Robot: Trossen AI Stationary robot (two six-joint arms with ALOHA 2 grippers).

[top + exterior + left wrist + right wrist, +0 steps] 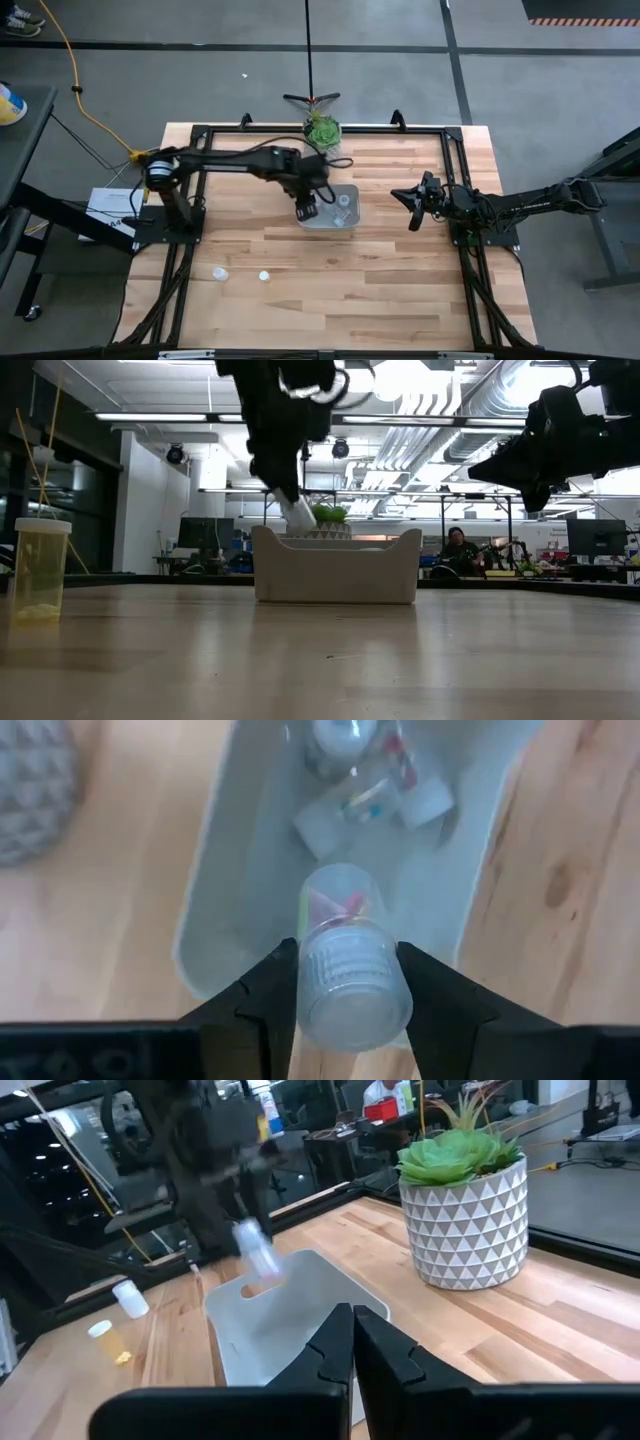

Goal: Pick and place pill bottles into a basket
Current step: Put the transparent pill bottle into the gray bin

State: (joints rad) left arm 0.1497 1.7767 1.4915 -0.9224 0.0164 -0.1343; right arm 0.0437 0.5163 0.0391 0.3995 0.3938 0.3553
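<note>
Held bottle [350,975]: see-through whitish, white ribbed cap, pink and red bits inside. Basket [225,890]: light grey. Grippers: black. Pot [465,1220]: white with grey triangles; plant [455,1150] green. Table [400,290]: light wood planks. Bottle [40,570] at 9 o'clock: yellow, cap maybe white.

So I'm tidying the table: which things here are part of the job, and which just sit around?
Part of the job:
basket
pill bottle in the left pincer
bottles in the basket
two bottles out on the table

Just sitting there:
potted plant
right pincer, waiting
</note>
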